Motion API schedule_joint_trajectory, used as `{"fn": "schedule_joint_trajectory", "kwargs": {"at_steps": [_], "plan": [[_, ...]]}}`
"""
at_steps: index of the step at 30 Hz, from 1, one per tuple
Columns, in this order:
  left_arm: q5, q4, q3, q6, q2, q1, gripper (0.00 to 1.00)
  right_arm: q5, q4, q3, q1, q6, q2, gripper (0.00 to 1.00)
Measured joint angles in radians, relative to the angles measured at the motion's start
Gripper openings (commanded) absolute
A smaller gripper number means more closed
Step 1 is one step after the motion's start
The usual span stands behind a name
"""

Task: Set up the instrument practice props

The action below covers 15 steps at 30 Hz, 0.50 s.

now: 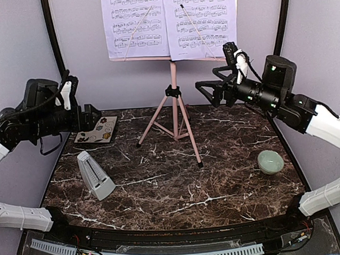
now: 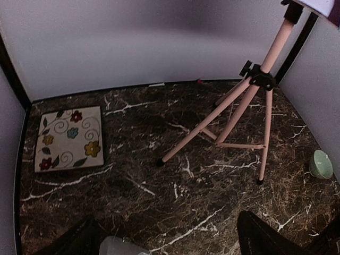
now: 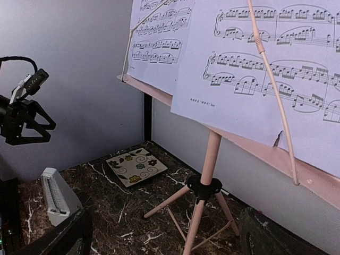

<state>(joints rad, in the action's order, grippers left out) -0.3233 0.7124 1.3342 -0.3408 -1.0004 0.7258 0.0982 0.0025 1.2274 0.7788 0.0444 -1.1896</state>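
The pink music stand point(image 1: 173, 88) is standing on spread tripod legs point(image 1: 156, 119) on the bench point(image 1: 229, 187), its wire arms point(image 1: 136, 30) pinning both sheet-music pages point(image 1: 132, 16) flat for reading. The metronome point(image 1: 95, 175) is sitting upright, front left. The left end effector point(image 1: 94, 116) and right end effector point(image 1: 206, 92) are hovering spread wide, gripping nothing.

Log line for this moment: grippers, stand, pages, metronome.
left gripper open, empty | right gripper open, empty | pink tripod music stand upright | two pale lavender sheet-music pages on its ledge | white-grey pyramid metronome upright, left side
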Motion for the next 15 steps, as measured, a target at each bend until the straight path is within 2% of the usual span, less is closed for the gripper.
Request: {"fn": "schedule_joint_trajectory", "kwargs": {"at_steps": [5, 9, 15], "plan": [[-0.047, 0.163, -0.141, -0.194, 0.100, -0.004, 0.93, 0.041, -0.001, -0.069, 0.001, -0.045, 0.029, 0.96], [-0.052, 0.235, -0.260, -0.289, 0.184, -0.004, 0.93, 0.061, 0.001, -0.111, 0.009, -0.069, 0.031, 0.96], [-0.060, 0.275, -0.356, -0.396, 0.184, -0.004, 0.93, 0.075, 0.020, -0.147, 0.026, -0.091, 0.031, 0.96]]}}
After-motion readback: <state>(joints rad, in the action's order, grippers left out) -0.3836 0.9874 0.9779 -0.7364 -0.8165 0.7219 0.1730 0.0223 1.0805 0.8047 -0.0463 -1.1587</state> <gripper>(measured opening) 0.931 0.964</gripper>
